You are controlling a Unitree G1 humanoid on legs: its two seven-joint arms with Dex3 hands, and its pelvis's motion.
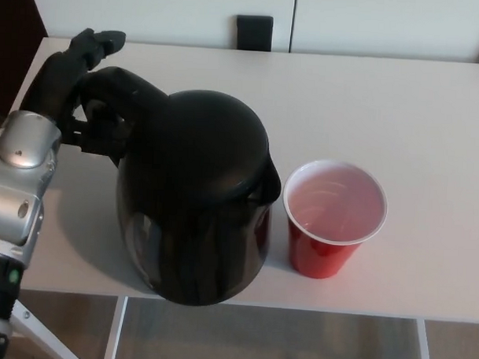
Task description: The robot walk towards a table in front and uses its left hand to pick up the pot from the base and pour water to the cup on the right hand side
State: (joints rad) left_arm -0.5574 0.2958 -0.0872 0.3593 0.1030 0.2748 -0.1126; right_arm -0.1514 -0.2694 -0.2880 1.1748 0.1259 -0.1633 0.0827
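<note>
A black kettle-like pot with a glossy body and black lid fills the left middle of the head view, held above the white table. My left hand is shut on its handle at the upper left. The spout points right, close to the rim of a red cup with a white inside that stands upright near the table's front edge. The cup looks empty. My right hand does not show.
My silver left forearm comes up along the left edge. A small black block sits at the table's far edge against the white wall. The table's front edge runs just below the cup.
</note>
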